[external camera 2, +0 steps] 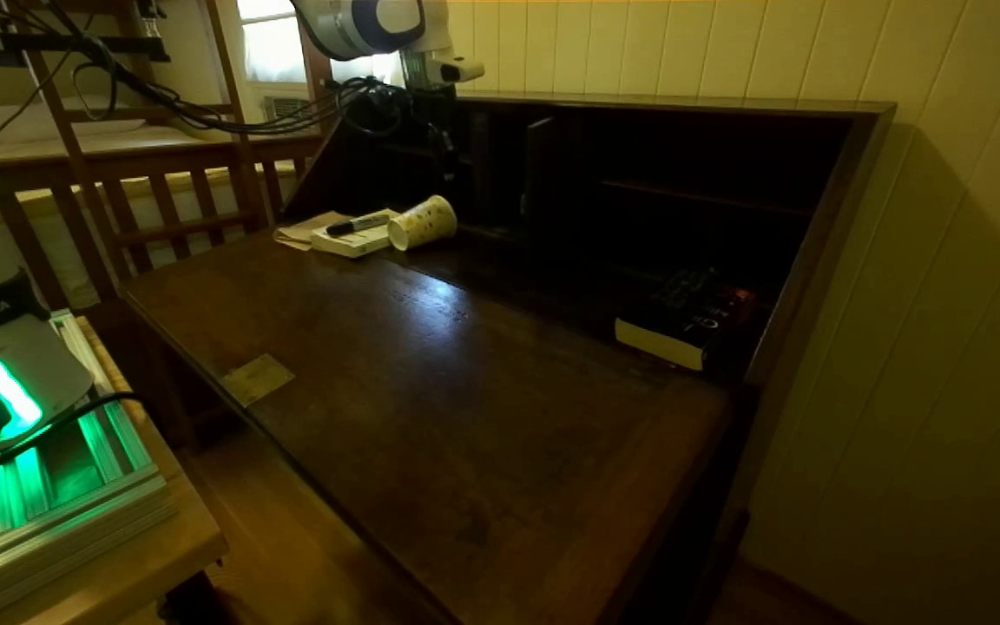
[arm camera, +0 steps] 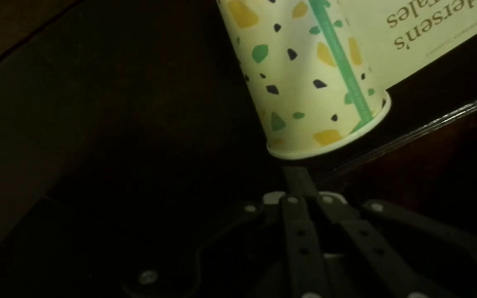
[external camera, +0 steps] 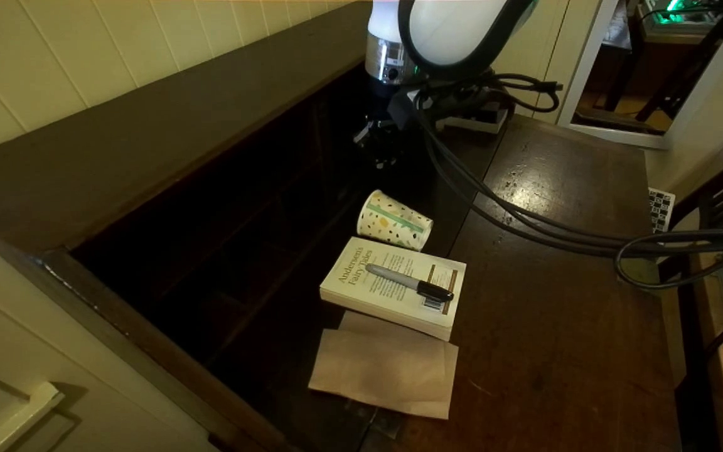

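My gripper (arm camera: pixel 300 179) is shut with nothing between its fingers, which meet at one dark tip in the wrist view. A paper cup (arm camera: pixel 309 87) with green, yellow and dark specks lies on its side just beyond the fingertips, apart from them. In an exterior view the gripper (external camera: pixel 380 150) hangs past the cup (external camera: pixel 393 220), on the side away from the book. Against the cup, or very close to it, is the pale Andersen's Fairy Tales book (external camera: pixel 380 304). A grey marker with a black cap (external camera: pixel 399 277) rests on that book. Brown folded paper (external camera: pixel 386 373) lies at the book's far side from the cup.
The dark wooden desk (external camera 2: pixel 430 391) has a raised cabinet (external camera: pixel 211 81) with dim compartments behind the objects. A thick black book (external camera 2: pixel 674 334) lies at its other end. Loose cables (external camera: pixel 512 216) loop from the arm across the desk.
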Controlling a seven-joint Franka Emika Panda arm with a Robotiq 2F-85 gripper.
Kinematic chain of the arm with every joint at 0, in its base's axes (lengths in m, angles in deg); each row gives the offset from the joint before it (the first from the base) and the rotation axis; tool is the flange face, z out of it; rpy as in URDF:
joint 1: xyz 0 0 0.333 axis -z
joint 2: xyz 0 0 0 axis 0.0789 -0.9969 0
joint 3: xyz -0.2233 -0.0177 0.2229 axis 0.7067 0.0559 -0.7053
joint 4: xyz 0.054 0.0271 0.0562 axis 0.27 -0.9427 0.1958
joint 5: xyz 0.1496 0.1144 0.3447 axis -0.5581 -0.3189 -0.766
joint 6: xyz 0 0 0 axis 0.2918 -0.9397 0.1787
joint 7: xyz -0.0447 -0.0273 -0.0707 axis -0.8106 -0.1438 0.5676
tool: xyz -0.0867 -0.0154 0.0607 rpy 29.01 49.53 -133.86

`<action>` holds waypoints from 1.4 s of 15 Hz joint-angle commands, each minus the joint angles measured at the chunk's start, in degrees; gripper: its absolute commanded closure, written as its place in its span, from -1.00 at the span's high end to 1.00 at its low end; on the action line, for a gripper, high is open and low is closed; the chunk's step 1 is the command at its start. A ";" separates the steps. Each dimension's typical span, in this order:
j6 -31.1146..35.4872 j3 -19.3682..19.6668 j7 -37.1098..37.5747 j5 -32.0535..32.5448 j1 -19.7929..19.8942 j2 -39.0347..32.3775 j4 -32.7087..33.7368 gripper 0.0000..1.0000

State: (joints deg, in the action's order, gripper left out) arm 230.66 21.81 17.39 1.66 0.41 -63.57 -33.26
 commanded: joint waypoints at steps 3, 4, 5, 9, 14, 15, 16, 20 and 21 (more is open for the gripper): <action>4.09 -0.57 -0.83 -0.71 0.42 1.28 -2.26 -0.22; 4.63 -0.68 -0.88 -0.94 0.44 0.90 -2.04 -0.09; 5.35 -0.74 -0.92 -1.13 0.47 0.51 -1.83 0.06; 5.55 -1.66 -1.79 -3.43 0.98 -1.52 -0.52 0.63; 4.60 -2.18 -2.41 -4.59 0.83 -4.05 0.32 1.00; 4.69 -2.05 -2.14 -4.39 0.71 -4.49 0.41 1.00; 4.50 -1.85 -1.91 -4.14 0.58 -4.77 0.55 1.00; 4.84 -1.70 -1.33 -4.59 0.64 -5.83 1.00 1.00; 4.70 -1.75 -1.42 -4.83 0.75 -5.97 1.17 1.00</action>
State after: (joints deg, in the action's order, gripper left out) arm 235.15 20.30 16.64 -1.18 0.71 -68.37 -33.58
